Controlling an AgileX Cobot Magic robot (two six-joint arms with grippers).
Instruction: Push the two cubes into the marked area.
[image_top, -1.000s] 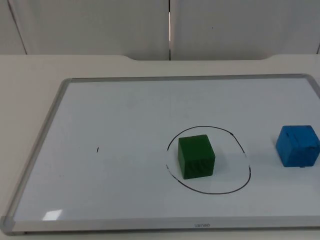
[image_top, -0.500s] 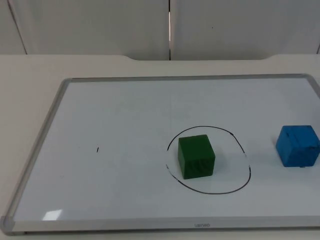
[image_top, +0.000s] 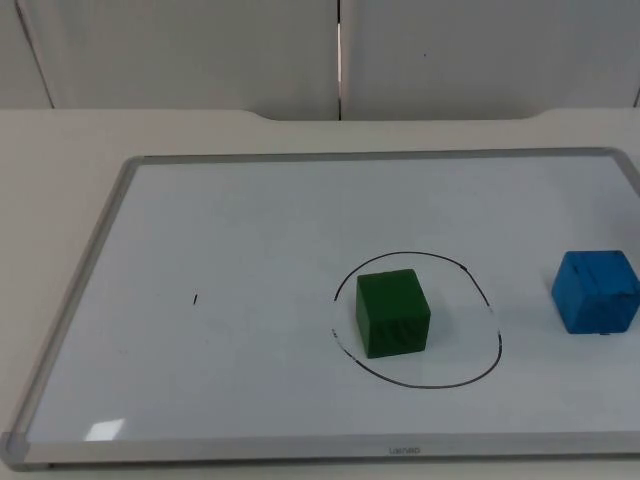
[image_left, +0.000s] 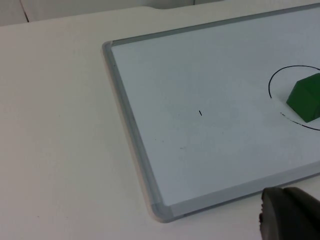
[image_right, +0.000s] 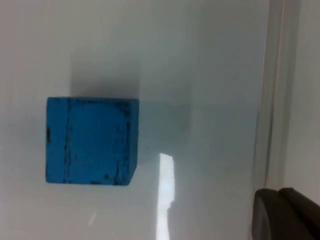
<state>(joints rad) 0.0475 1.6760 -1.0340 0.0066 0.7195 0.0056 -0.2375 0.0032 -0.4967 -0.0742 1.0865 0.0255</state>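
While the whiteboard (image_top: 250, 230) lies flat, its drawn circle (image_top: 417, 318) holds the green cube (image_top: 392, 312) at its left side; the blue cube (image_top: 596, 291) sits well right of it, near the board's edge. An off-centre push could spin blue or knock green out. Neither cube has a long axis; both sit slightly skewed. Left gripper (image_left: 290, 215) and right gripper (image_right: 285, 215): both shut.
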